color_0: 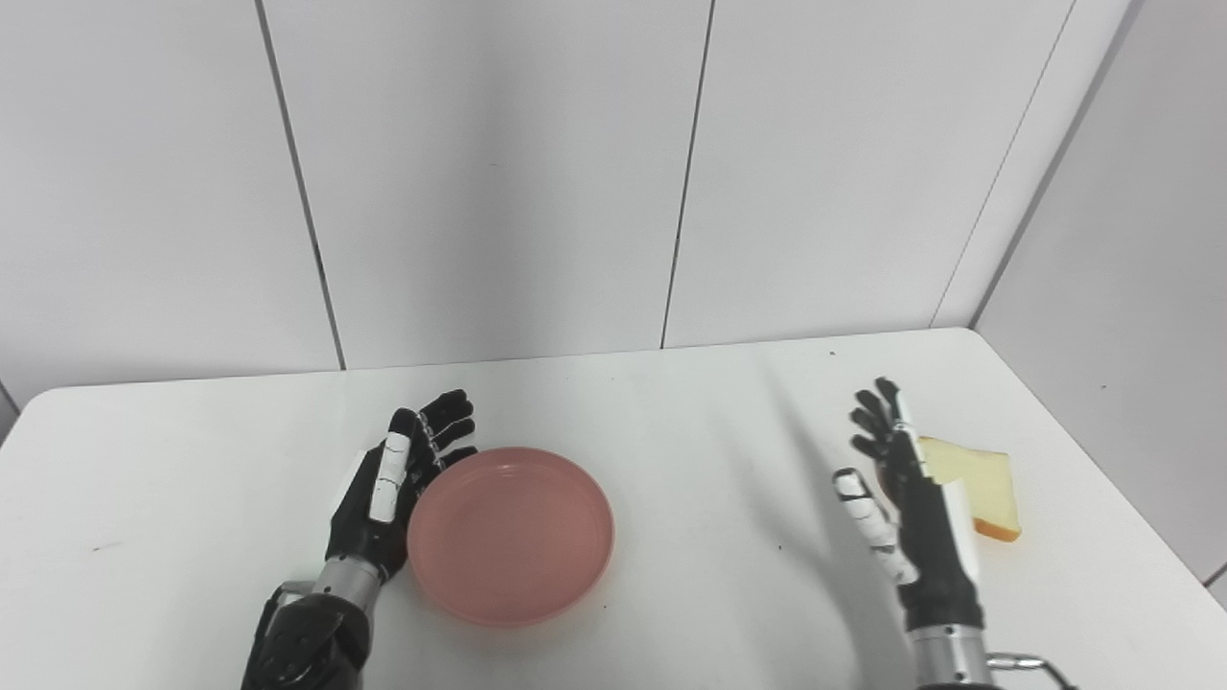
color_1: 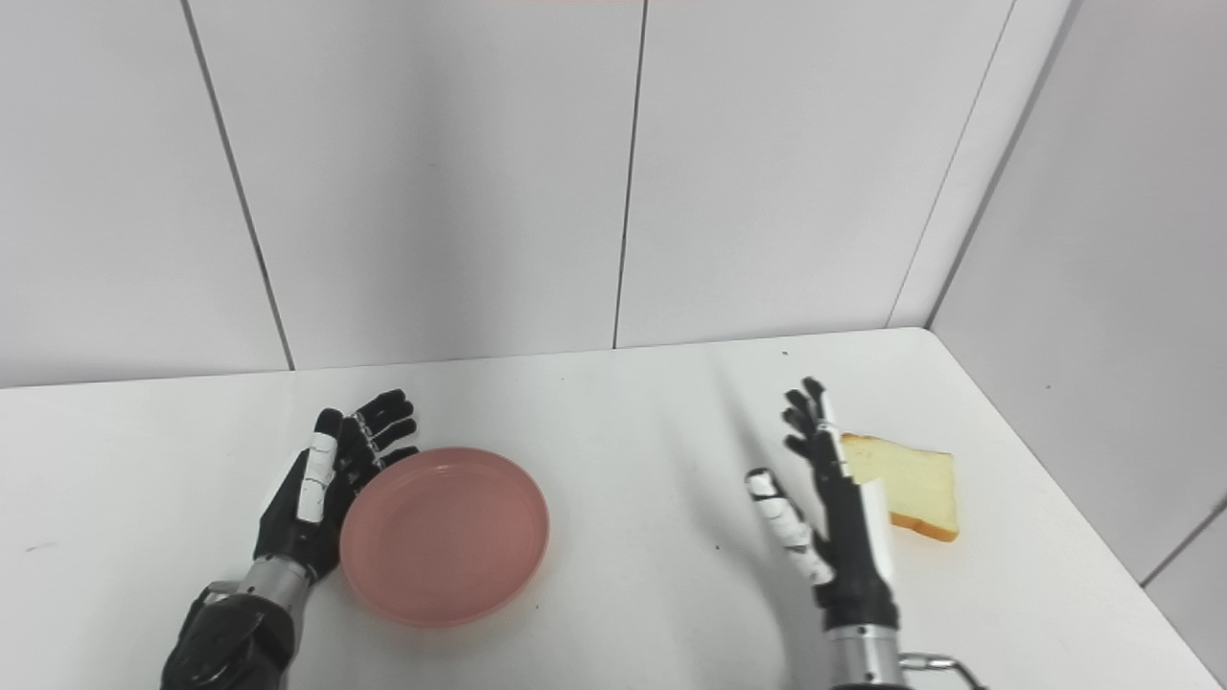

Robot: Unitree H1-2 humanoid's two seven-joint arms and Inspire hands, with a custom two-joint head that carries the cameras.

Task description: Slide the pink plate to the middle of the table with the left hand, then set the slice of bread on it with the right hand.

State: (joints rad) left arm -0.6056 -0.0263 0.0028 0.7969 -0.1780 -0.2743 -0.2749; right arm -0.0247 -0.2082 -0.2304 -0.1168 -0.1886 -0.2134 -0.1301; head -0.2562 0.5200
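The pink plate [color_0: 510,534] lies flat on the white table [color_0: 671,412], a little left of centre and near the front. My left hand [color_0: 393,484] is open, fingers extended, its palm against the plate's left rim. The slice of bread [color_0: 978,484] lies flat at the right side of the table. My right hand [color_0: 901,498] is open and upright, held just left of the bread, holding nothing; it hides the bread's left edge.
White wall panels [color_0: 613,172] rise behind the table, and a wall closes the right side [color_0: 1131,287]. The table's right edge [color_0: 1102,450] runs close past the bread.
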